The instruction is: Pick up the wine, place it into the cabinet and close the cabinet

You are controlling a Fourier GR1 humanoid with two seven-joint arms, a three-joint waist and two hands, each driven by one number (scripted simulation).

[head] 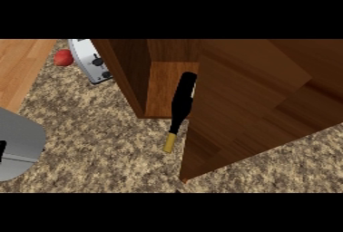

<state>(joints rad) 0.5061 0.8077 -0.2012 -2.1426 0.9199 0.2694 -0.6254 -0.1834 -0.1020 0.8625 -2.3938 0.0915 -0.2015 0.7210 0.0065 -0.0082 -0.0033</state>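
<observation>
Oddly, in the head view the wine bottle [182, 105] lies on its side, its dark body resting on the cabinet [261, 86] floor at the opening and its yellow-capped neck jutting out over the speckled worktop [100, 136]. Its long axis runs nearly straight from the far side toward the worktop's near edge, cap nearest the robot. The door [234, 131] stands partly swung across it at the right. I judge the bottle to be stiff, fairly heavy, smooth and breakable; the wide body offers the best hold. A grey forearm [17, 145] enters at the left edge; neither hand shows, so I cannot tell how the fingers are set. A toaster [92, 59] and a red fruit [64, 57] sit at the far left.
</observation>
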